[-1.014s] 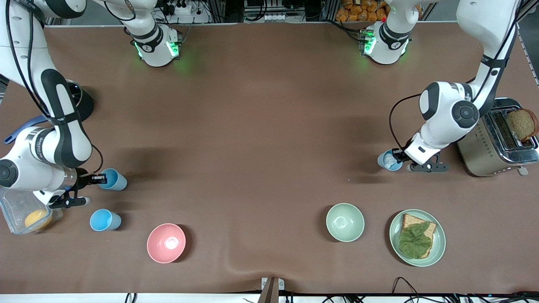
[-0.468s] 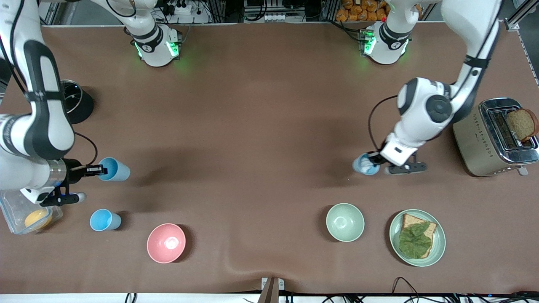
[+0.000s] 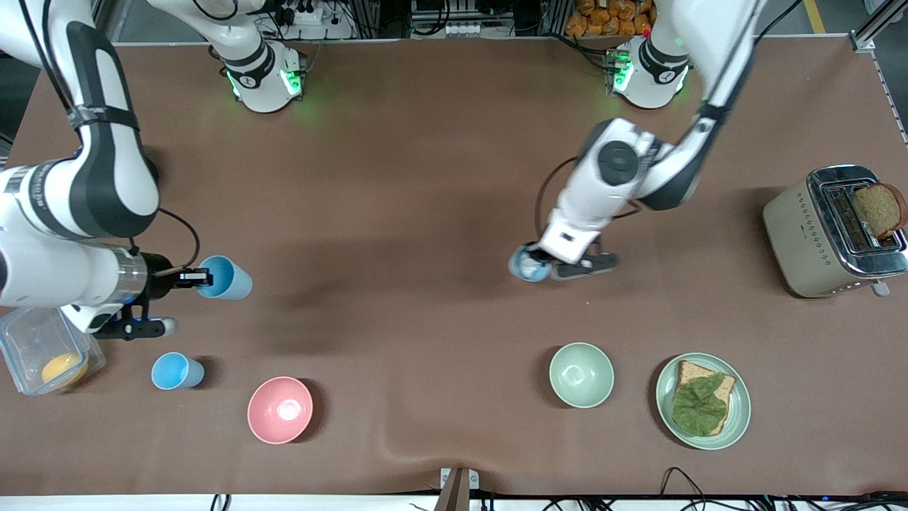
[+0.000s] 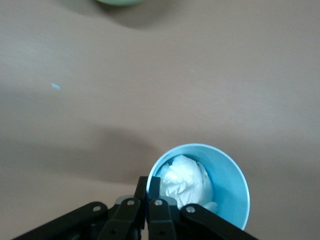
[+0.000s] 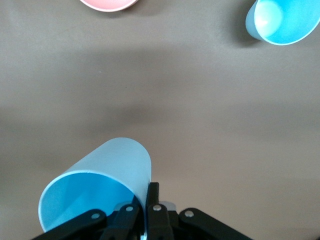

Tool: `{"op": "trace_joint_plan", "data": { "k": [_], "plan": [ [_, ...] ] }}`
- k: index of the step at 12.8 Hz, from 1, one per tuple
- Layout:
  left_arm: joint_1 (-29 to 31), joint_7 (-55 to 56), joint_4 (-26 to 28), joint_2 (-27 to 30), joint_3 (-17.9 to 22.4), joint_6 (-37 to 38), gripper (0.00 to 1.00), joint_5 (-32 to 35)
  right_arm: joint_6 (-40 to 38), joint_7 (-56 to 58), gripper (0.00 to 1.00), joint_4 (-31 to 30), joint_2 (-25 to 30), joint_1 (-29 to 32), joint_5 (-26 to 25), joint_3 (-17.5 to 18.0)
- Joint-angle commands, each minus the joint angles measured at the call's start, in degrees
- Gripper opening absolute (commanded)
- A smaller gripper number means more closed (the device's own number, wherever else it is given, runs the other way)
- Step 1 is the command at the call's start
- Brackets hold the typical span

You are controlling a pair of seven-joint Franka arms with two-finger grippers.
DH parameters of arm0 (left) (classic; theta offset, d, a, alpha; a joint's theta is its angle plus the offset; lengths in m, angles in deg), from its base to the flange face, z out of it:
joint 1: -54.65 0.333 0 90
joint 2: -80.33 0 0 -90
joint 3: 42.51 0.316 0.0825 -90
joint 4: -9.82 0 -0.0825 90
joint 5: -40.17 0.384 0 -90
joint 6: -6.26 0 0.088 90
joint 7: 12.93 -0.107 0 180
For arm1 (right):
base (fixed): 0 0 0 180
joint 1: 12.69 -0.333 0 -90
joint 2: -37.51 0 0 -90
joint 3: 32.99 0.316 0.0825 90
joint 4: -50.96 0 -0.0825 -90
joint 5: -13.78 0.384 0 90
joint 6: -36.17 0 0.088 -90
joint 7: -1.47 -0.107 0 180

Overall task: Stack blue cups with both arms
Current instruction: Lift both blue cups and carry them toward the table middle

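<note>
blue cups in both grippers, carried over bare table for stacking

the right gripper [image 3: 190,275] pinches the rim of a tilted cup [image 3: 225,278] over the table at its arm's end, and the left gripper [image 3: 546,258] is closed on the rim of a paler cup [image 3: 528,265] over the middle; a third cup [image 3: 176,371] stands near the pink bowl [image 3: 279,409], well away from the green bowl [image 3: 581,374]. to stack well, i would level the tilted cup, line its base over the other's mouth, lower slowly and keep the rim pinch firm. the left wrist view shows crumpled white stuff [image 4: 185,181] filling its cup [image 4: 222,185], which may stop nesting; the right wrist view shows its cup [image 5: 97,182] empty, with fingers [image 5: 150,196] clamped on the wall
</note>
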Motion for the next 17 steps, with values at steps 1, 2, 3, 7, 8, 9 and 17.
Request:
{"op": "trace_joint_plan", "data": {
  "k": [1,2,3,7,8,9,17],
  "plan": [
    [-4.57,10.33,-9.19,-7.11,0.6,1.14,0.0,6.49,-0.74,-4.0,0.0,-0.19,0.72,-0.6,1.17,-0.24],
    [-6.94,13.24,-11.3,-9.13,0.69,1.14,0.0,7.38,-0.74,-6.29,0.0,-0.11,0.89,-1.74,1.26,-0.06],
    [-8.53,15.19,-12.97,-10.63,0.69,1.14,0.0,8.34,-0.65,-8.57,0.0,-0.11,1.16,-2.79,1.43,-0.06],
    [-14.07,22.82,-17.29,-15.28,1.22,1.06,0.0,15.11,-0.65,-13.69,0.0,-0.11,1.33,-4.65,4.85,-0.06],
    [-15.48,25.55,-17.65,-16.0,2.09,1.06,0.0,17.21,-0.65,-13.69,0.0,-0.11,1.33,-4.65,5.21,0.03],
    [-16.62,27.92,-17.56,-16.09,2.71,1.14,0.0,18.45,-0.56,-13.69,0.0,-0.19,1.51,-4.91,5.56,0.03],
    [-13.49,32.35,-19.31,-3.55,2.54,15.52,1.0,14.52,3.39,-31.42,0.0,-1.07,2.3,-16.16,5.13,-0.15]
  ]
}}
